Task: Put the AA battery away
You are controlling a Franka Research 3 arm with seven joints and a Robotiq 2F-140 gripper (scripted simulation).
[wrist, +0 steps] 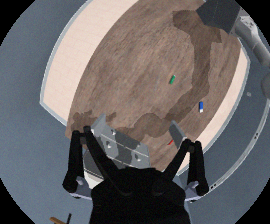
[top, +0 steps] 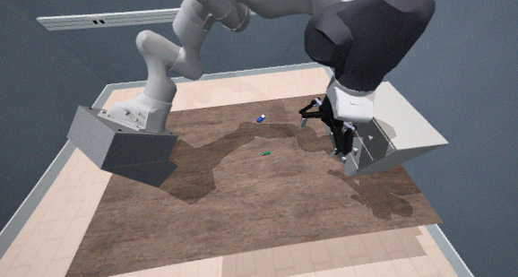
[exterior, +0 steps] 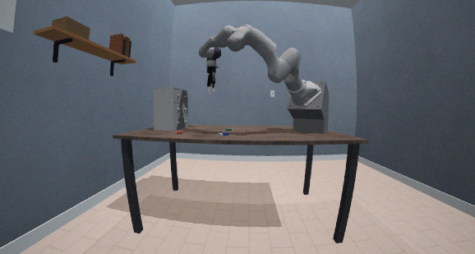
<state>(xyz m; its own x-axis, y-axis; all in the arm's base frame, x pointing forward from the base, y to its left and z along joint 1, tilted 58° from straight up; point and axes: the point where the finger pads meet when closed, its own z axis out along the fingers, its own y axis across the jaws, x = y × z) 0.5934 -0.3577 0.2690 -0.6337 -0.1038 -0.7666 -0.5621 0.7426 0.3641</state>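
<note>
I am holding my pincer wide open with nothing in it, up in the air in front of the gray chest. All its drawers are looking shut. I think the green thing lying in the middle of the table is the battery, but it is too small to be sure. I am thinking the drawer comes first. To do it well, I should line up with the middle row's right knob, come in straight, and pull gently so the chest is not tipping.
</note>
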